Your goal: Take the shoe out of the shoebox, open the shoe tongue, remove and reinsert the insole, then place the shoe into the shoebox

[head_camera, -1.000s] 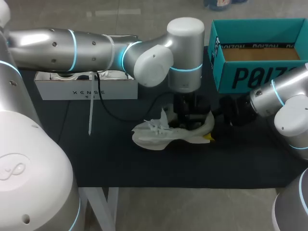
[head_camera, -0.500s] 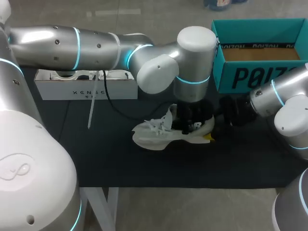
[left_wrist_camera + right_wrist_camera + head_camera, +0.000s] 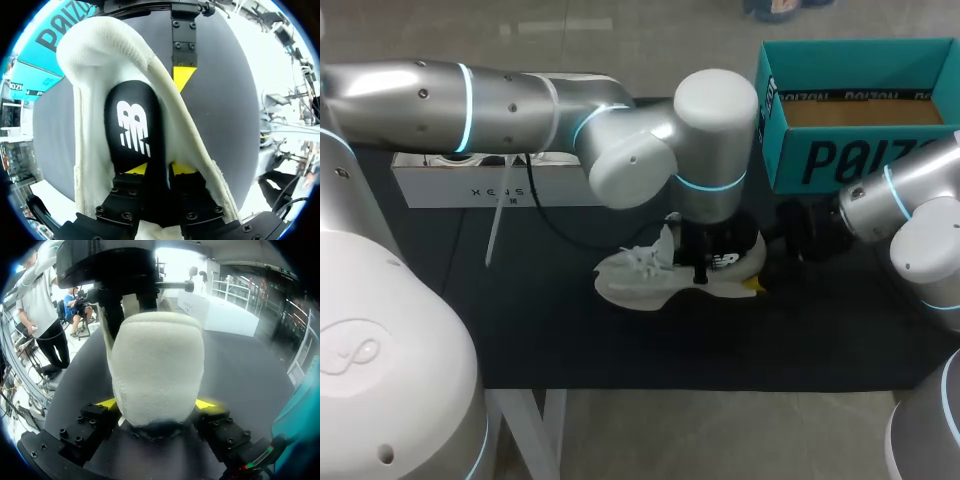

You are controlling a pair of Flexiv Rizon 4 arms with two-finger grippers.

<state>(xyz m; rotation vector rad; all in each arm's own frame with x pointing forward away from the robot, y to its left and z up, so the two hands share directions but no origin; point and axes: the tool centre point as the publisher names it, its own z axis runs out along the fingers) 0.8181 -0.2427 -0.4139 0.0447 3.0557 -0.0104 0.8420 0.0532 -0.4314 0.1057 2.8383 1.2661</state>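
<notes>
So left claw (image 3: 159, 169) is clamped on the black insole (image 3: 131, 125) inside the white shoe (image 3: 632, 282), right claw (image 3: 156, 405) squeezing its heel, on the bench (image 3: 570, 330).

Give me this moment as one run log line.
shoe on table | left gripper shut on insole, partly in shoe | right gripper shut on shoe heel | shoebox open, shoe not inside

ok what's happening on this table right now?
The white shoe is out of the teal shoebox and lies on the table. The right tool is shut on its heel, holding it. The left tool is shut on the black insole, which sits partly inside the shoe.
</notes>
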